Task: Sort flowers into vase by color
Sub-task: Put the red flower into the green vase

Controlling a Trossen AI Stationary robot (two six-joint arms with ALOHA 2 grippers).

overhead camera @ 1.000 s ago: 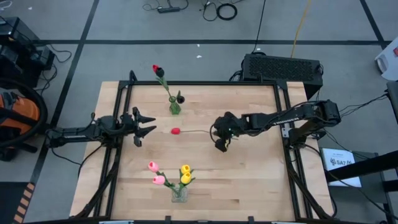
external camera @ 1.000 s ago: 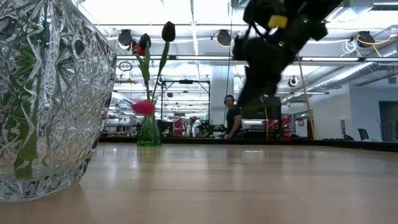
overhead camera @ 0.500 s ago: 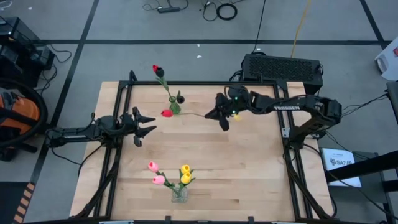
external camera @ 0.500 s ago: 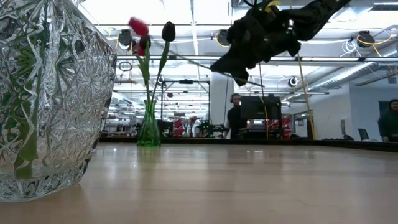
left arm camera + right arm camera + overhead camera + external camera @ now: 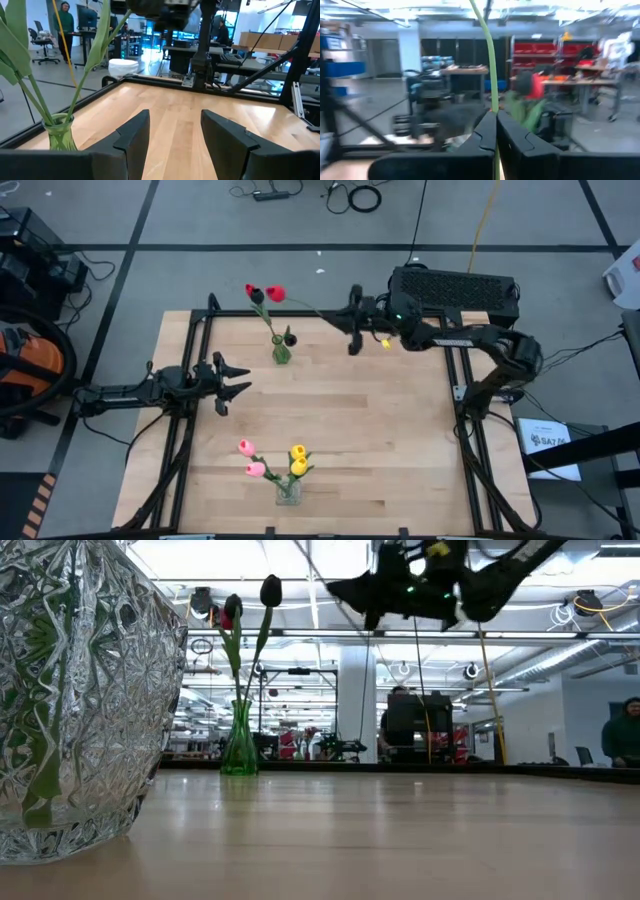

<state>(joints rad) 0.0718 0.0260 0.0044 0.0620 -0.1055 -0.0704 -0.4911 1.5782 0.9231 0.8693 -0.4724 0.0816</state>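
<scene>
1. Lower centre of my high view: a clear cut-glass vase (image 5: 288, 491) holding pink and yellow tulips (image 5: 297, 459).
2. Left of centre, my left gripper (image 5: 236, 383) hangs over the table — fingers spread, empty.
3. Upper centre: a slim green glass vase (image 5: 281, 353) with dark tulips.
4. Upper edge: my right gripper (image 5: 352, 321) pinches a red tulip (image 5: 276, 294) by the stem — head above that vase.

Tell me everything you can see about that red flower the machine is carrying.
The red tulip looks artificial: a small red head on a long thin green stem. The right gripper holds it by the stem, jaws shut on it, lifted off the table near the far edge. Its head hangs beside the red and dark tulips standing in the green glass vase. Whether it touches them is unclear.
</scene>
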